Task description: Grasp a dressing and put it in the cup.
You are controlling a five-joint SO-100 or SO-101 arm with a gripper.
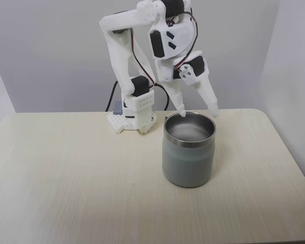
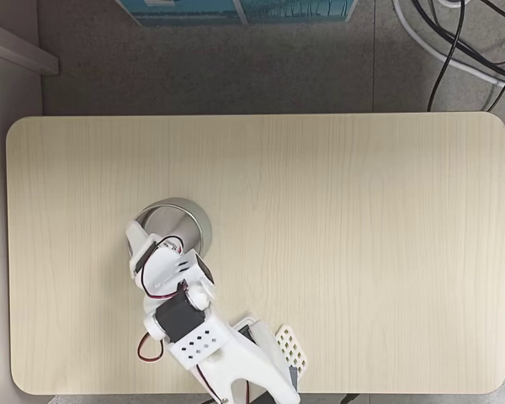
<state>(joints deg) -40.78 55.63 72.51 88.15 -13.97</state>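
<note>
The steel cup stands on the table right of centre in a fixed view, with a shiny rim and a grey-green body. My gripper hangs open just above its rim, one fingertip over the left of the rim and the other past the right of it, nothing between them. Seen from above, the gripper covers the near part of the cup. The white dressing is hidden or out of view; the visible part of the cup's inside looks bare.
The arm's base stands behind the cup at the table's back edge. The light wooden table stretches wide to the right in the top-down fixed view. Cables and a blue box lie on the floor beyond it.
</note>
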